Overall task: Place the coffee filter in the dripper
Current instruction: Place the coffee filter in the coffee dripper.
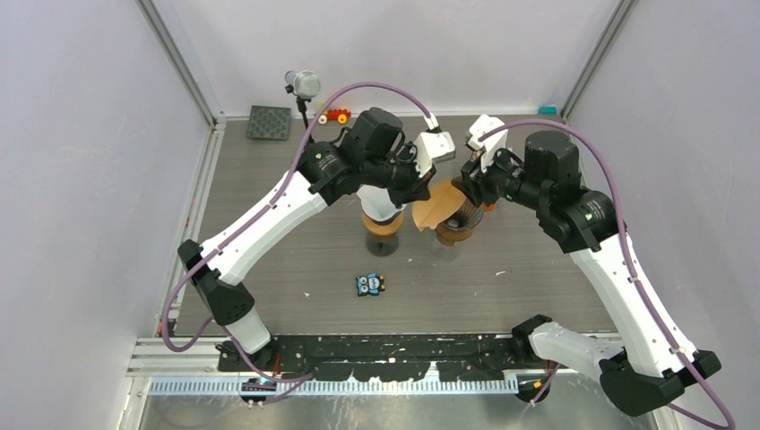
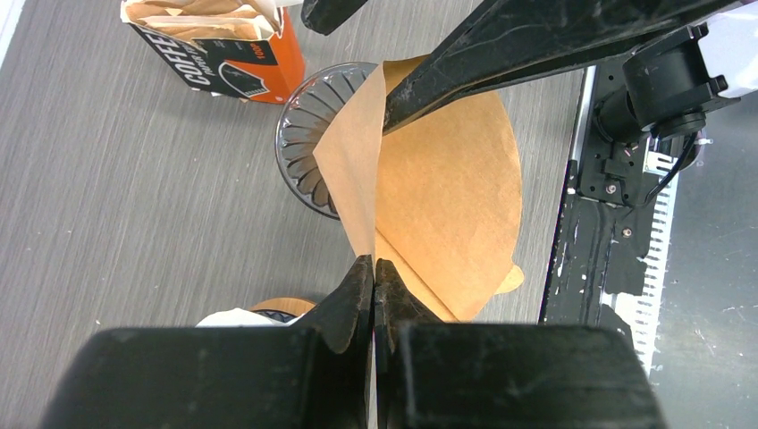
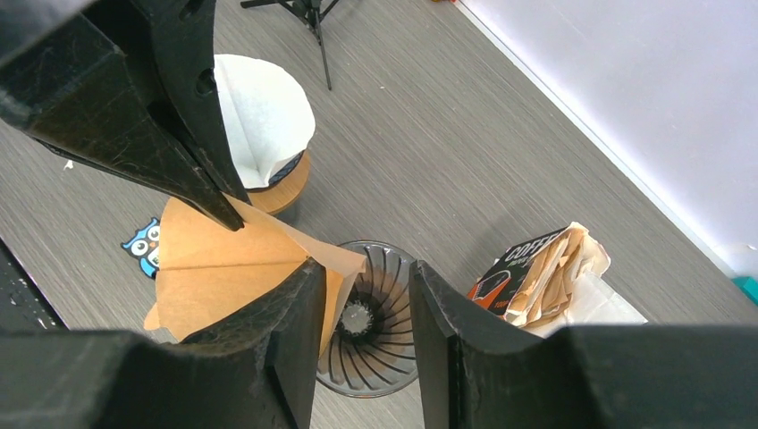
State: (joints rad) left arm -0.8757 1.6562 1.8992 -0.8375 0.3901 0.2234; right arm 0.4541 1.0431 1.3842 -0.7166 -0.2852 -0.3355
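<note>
L gripper (image 2: 374, 264) jaws clamp brown paper cone filter (image 2: 447, 179) mid-frame; R gripper (image 3: 366, 268) jaws apart, prob. touching it, above ribbed glass dripper (image 3: 380, 357).

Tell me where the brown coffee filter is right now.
The brown filter hangs mid-table in the top view, pinched by the left gripper, over the glass dripper's left rim, just right of the white-filter dripper.

Our two arms: white shells, black joints

Bolted to the black rail (image 1: 385, 345), our left arm (image 1: 269, 219) and right arm (image 1: 627, 278) have glossy white links between matte black joint housings. A purple cable (image 1: 376, 87) loops along each. Farthest from the rail sit angular white wrist blocks (image 1: 436, 143). Our jaws are black, wedge-shaped and faintly scuffed.
</note>
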